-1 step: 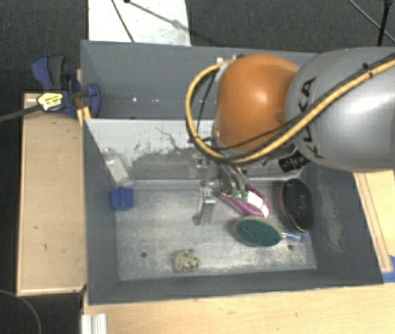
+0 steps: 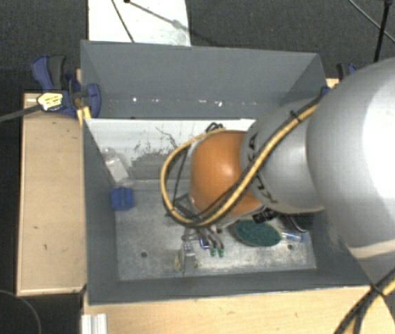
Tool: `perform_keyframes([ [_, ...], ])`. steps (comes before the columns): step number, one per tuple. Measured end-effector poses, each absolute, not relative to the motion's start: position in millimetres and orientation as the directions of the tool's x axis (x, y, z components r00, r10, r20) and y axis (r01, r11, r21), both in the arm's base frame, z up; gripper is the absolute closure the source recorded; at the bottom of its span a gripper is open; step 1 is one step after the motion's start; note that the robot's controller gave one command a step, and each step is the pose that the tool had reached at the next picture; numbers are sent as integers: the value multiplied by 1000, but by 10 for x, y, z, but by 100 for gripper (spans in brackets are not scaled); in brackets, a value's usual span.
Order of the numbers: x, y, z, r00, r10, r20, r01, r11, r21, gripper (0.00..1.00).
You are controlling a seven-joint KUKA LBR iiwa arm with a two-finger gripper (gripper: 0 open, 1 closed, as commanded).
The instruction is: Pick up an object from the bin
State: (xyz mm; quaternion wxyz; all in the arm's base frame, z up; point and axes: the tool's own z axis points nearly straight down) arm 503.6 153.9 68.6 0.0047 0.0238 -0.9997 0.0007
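Note:
My gripper (image 2: 200,243) is low over the front middle of the bin floor, under the arm's orange cover. Just to its right lies a dark green round pad (image 2: 256,234), partly hidden by the arm. A small blue-and-white thing (image 2: 292,237) lies beyond the pad near the right wall. Close to the gripper's lower left, a small pale object (image 2: 182,259) sits on the floor; I cannot tell whether the gripper touches it.
A blue block (image 2: 121,199) rests by the left wall, and a clear plastic piece (image 2: 115,166) lies behind it in the back left corner. The arm and its cables cover the bin's right half.

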Motion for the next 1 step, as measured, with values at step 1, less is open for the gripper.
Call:
perform_keyframes([
  [1,5100,1552,749,-999,-44,-11,-44,999,5,100],
])
